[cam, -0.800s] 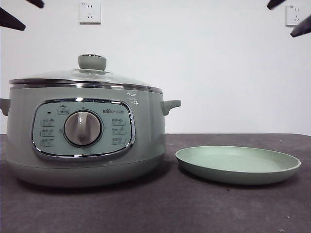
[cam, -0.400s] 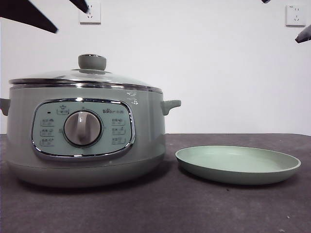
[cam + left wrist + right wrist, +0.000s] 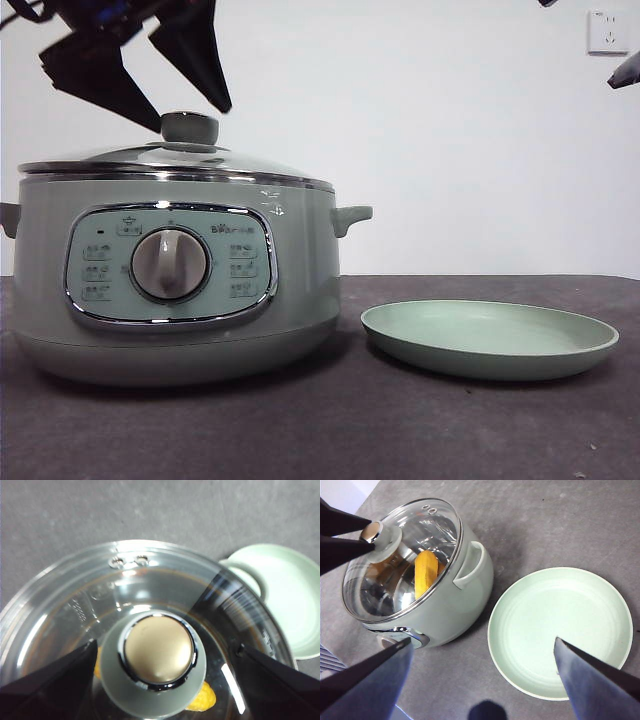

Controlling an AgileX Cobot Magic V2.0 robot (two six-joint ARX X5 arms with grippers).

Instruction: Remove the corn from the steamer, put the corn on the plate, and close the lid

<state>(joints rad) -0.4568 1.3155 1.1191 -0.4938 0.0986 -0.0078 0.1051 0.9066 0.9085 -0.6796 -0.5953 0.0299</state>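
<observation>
Lid (image 3: pixel 170 160) on steamer (image 3: pixel 170 280), corn (image 3: pixel 426 570) inside, plate (image 3: pixel 490 340) bare. Left gripper (image 3: pixel 172 100) agape over knob; right gripper (image 3: pixel 480 680) agape, idle. Nothing done.

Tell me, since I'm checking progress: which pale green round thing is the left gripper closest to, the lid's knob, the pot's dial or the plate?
The lid's knob: the open left gripper hangs just above it, jaws either side.

Low level front camera; wrist cameras downward, left over the steamer (image 3: pixel 427 587), right over the plate.
</observation>
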